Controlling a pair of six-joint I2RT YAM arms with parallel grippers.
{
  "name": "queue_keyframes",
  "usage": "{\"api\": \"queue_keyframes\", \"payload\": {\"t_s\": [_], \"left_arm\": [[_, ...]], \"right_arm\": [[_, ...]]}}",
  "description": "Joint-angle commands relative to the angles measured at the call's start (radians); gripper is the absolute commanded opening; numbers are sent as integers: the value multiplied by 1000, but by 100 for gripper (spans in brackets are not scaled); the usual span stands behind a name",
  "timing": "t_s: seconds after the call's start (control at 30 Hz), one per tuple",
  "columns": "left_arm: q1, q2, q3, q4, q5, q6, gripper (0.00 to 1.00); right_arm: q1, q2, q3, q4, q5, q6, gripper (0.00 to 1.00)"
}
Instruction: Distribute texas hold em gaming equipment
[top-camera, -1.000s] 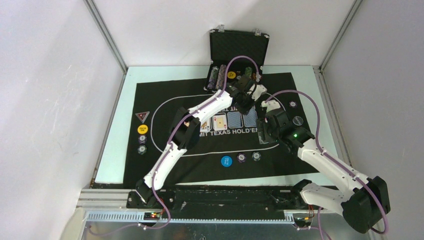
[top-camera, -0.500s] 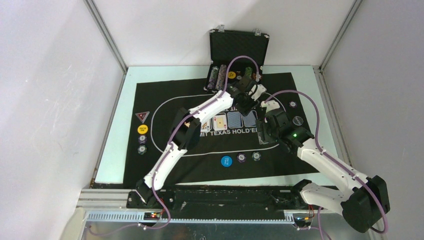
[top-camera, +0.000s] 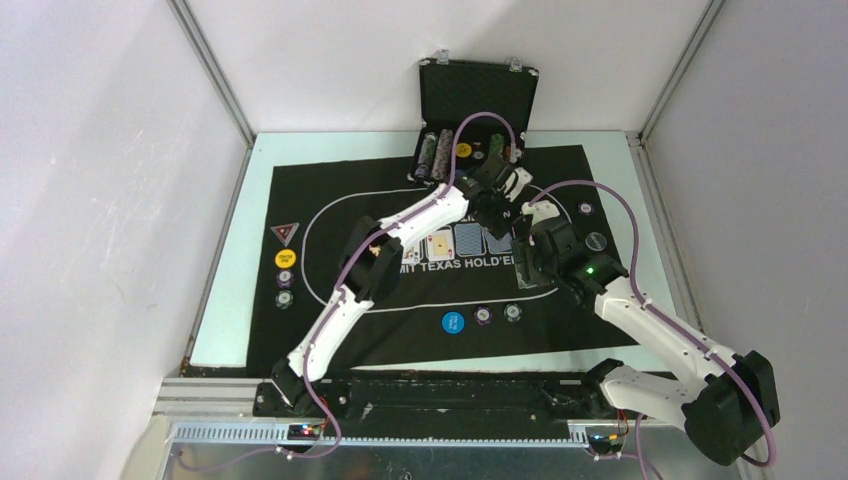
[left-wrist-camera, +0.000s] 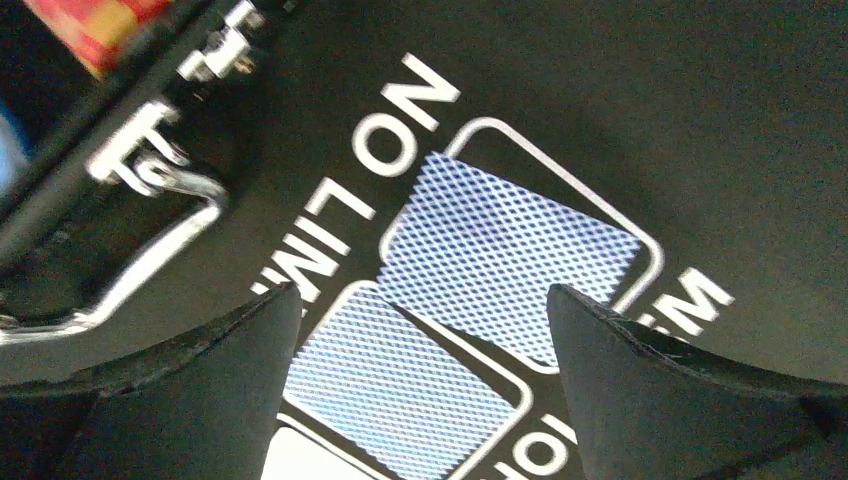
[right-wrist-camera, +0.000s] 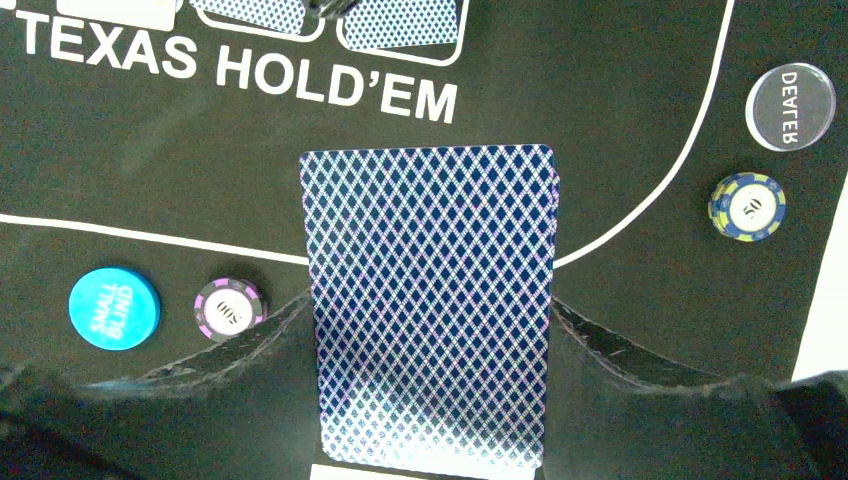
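My left gripper (left-wrist-camera: 422, 295) is open over two blue-backed cards (left-wrist-camera: 510, 265) (left-wrist-camera: 400, 385) lying face down in the mat's white outlined boxes; nothing is between its fingers. A white card face (left-wrist-camera: 300, 465) shows at the bottom edge. In the top view the left gripper (top-camera: 497, 205) hangs over the card row (top-camera: 470, 240). My right gripper (right-wrist-camera: 430, 305) is shut on a blue-backed card deck (right-wrist-camera: 430, 250), held flat above the mat; in the top view it (top-camera: 530, 270) sits right of the card row.
The open black case (top-camera: 477, 95) with chip stacks stands at the back. On the black felt mat (top-camera: 340, 330) lie a blue small blind button (right-wrist-camera: 114, 307), a purple chip (right-wrist-camera: 230, 307), a dealer button (right-wrist-camera: 790, 107), a yellow-blue chip (right-wrist-camera: 747, 207) and a yellow button (top-camera: 285, 258).
The left jaws have opened wide and the left wrist has drawn back slightly toward the case. The right arm and its deck have stayed put.
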Motion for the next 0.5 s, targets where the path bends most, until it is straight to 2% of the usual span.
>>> {"api": "queue_keyframes", "payload": {"t_s": [0.0,0.1,0.2,0.47], "left_arm": [[27,-166,-119,117,182,-228,100],[41,-260,-288,265,225,-373,100],[45,-307,-389,326,231,-455,100],[42,-304,-496,425,265,-631,100]], "right_arm": [[-6,-4,8,54,9,10,0],[-5,-3,8,52,9,12,0],[-7,-6,8,52,12,12,0],[-6,-5,7,52,14,14,0]]}}
